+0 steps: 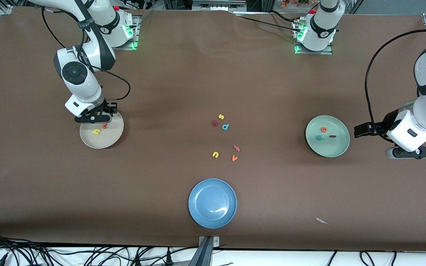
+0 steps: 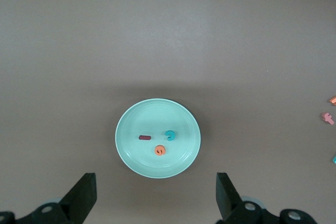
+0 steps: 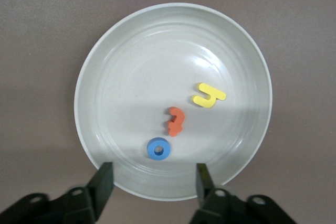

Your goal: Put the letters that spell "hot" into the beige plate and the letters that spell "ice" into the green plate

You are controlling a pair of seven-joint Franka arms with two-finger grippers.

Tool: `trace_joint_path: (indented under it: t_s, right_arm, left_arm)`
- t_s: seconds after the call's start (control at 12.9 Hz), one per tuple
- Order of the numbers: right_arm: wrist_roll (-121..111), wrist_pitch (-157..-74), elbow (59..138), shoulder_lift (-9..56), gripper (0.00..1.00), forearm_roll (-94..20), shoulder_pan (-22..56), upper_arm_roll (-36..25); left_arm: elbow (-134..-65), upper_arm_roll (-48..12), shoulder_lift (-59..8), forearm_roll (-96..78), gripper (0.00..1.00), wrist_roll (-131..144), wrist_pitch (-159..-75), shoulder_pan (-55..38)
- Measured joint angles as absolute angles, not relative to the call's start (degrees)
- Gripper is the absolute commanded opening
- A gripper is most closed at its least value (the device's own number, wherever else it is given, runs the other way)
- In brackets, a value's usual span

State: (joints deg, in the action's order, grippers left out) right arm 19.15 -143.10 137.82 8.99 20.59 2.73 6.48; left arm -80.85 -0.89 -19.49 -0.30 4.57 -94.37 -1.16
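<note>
Right gripper hung released over the beige plate.
Inside lay h, t, o; left gripper waited released beside the green plate, holding 3 letters.

h, o, t in beige plate
</note>
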Motion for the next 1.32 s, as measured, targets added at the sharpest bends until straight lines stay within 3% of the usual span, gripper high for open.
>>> trace_joint_path:
  t_s: [0.16,0.31,0.93,1.09,1.32]
  right_arm:
    - [19.18,-142.26,137.24,8.65,1.00,19.45,2.71,6.50]
    - [19.17,-136.09,133.68,7.80,1.00,16.25,2.70,7.33]
    - [17.19,-95.53,99.46,6.34,1.00,6.77,2.97,10.90]
    - [14.50,-90.41,93.80,6.33,1.00,4.60,3.04,9.62]
    - [8.69,-87.18,89.50,6.38,1.00,0.73,4.09,2.37]
  left_arm:
    - [-80.85,-0.90,-19.49,-0.30,1.00,4.57,-94.37,-1.17]
    - [-80.85,-0.90,-19.49,-0.30,1.00,4.57,-94.37,-1.17]
    - [-80.86,-0.90,-19.49,-0.30,1.00,4.57,-94.36,-1.18]
    - [-80.86,-0.90,-19.49,-0.30,1.00,4.57,-94.34,-1.18]
    - [-80.86,-0.90,-19.49,-0.30,1.00,4.57,-94.33,-1.19]
